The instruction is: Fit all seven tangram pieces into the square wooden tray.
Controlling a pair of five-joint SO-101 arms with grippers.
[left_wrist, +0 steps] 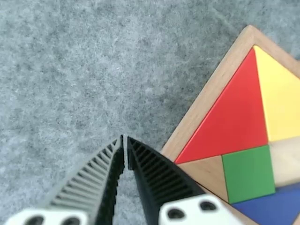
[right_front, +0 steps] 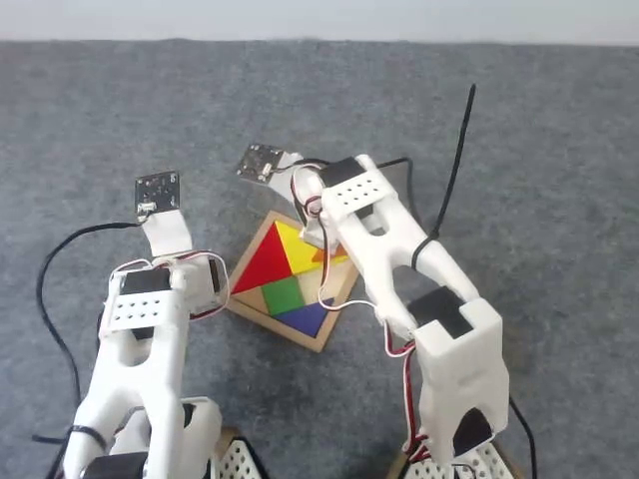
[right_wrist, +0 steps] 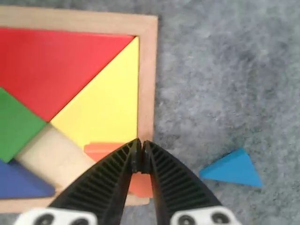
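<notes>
While my right pincer [right_wrist: 140, 146], pinched shut and empty, is hanging over the orange piece [right_wrist: 98, 151] by the rim of the tray [right_wrist: 147, 70], I am reckoning on seating it flat, then fetching the blue triangle [right_wrist: 232, 169] lying just outside on the bench [right_wrist: 225, 70].

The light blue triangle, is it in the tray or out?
Out: the light blue triangle lies on the grey mat, beside the tray.

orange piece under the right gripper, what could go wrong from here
1. The orange piece seems to lie partly over the tray rim; a push from the shut right gripper may jam or tip it, not seat it.
2. A hard push could shift the tray on the carpet, farther from the light blue triangle outside it.
</notes>
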